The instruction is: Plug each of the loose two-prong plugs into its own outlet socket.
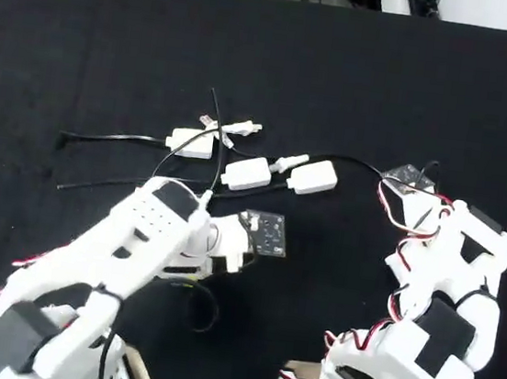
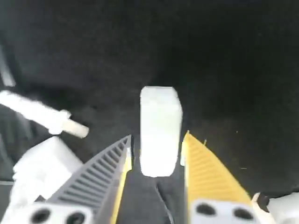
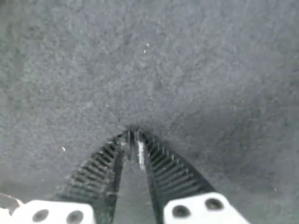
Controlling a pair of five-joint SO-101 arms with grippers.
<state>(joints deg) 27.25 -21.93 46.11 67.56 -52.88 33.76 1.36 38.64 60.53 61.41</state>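
High view: the left arm (image 1: 136, 240) stretches to the middle of the table (image 1: 386, 86). There the white blocks (image 1: 246, 172) and a loose plug (image 1: 235, 129) lie tangled at its 12 o'clock. The right arm (image 1: 444, 296) sits folded at 3 o'clock.

Left wrist view: the left claw (image 2: 158, 136) is partly open, with a white block (image 2: 160, 112) between its fingers, not visibly pinched. I'd call this the grasp; next, close squarely on it.

Right wrist view: the right claw (image 3: 133, 137) is pinched together, empty, over bare table.

High view overhead; wrist views close, facing same table (image 1: 359, 82).
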